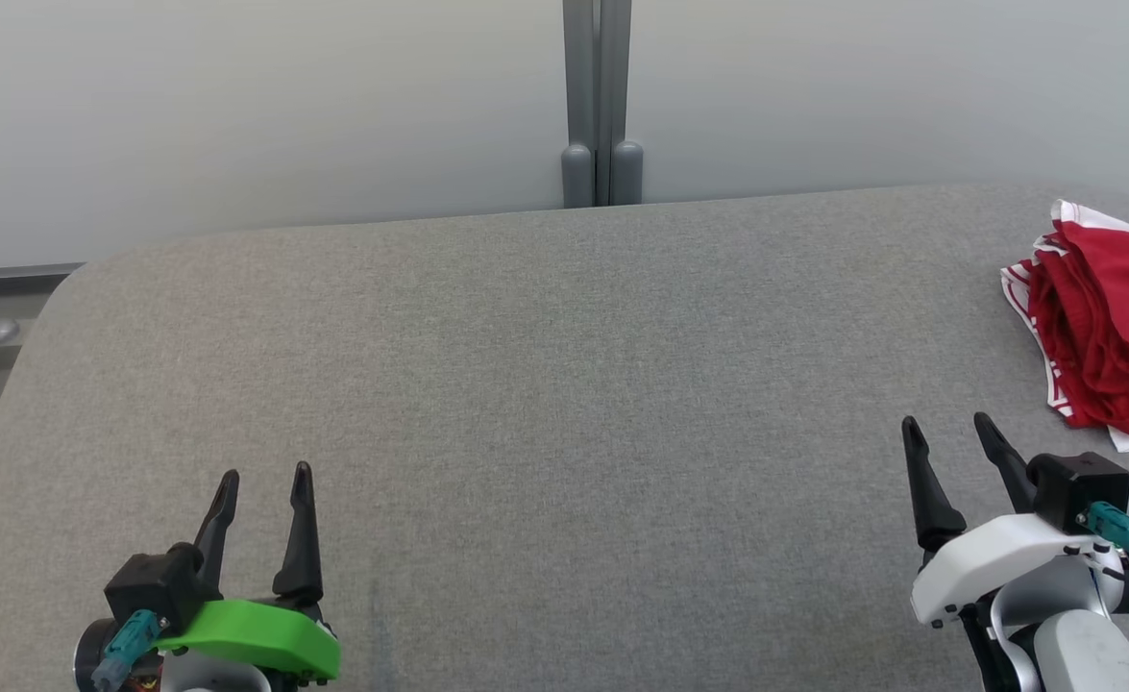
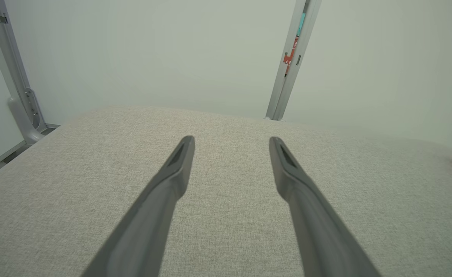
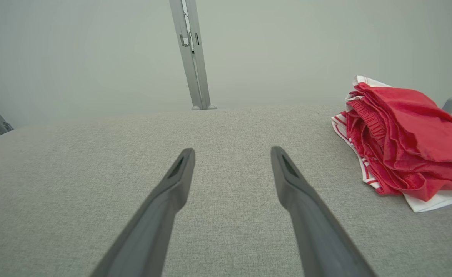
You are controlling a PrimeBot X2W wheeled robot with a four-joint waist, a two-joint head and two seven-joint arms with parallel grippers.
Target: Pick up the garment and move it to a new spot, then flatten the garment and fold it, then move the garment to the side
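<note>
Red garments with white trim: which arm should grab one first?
Right. The stack of folded red-and-white fabric garments lies just ahead of the open right gripper, at the grey fabric-covered table's right edge; the open left gripper sits far across.

We count one stack of folded red fabric garments with white striped trim (image 1: 1107, 317) — just beyond the right pincer (image 1: 945, 421), to its right. Two black two-fingered pincers — the left pincer (image 1: 266, 472) is the other. One grey cloth-covered table (image 1: 526, 365), one grey metal post (image 1: 598, 106) far ahead of both.
</note>
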